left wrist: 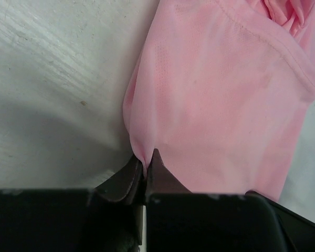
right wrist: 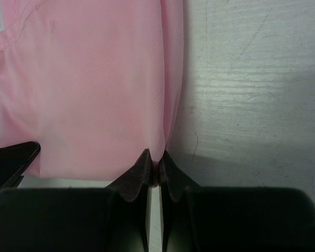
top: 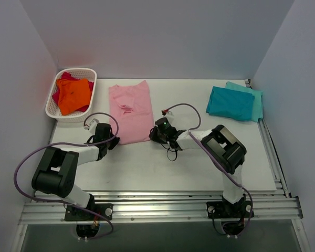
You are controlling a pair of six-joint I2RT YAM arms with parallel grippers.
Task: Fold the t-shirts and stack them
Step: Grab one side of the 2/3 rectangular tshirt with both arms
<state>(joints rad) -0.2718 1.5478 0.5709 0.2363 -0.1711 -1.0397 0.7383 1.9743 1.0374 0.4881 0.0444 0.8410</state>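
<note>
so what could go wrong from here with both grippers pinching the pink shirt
1. Thin grip: the left gripper and right gripper each hold only a small tuck of the pink shirt at its near edge, at the very tips; it may slip out when lifted.
2. Layers: the shirt seems folded lengthwise, so a pinch might catch only some layers and the fold could open.
3. Uneven pulls could skew it.
</note>
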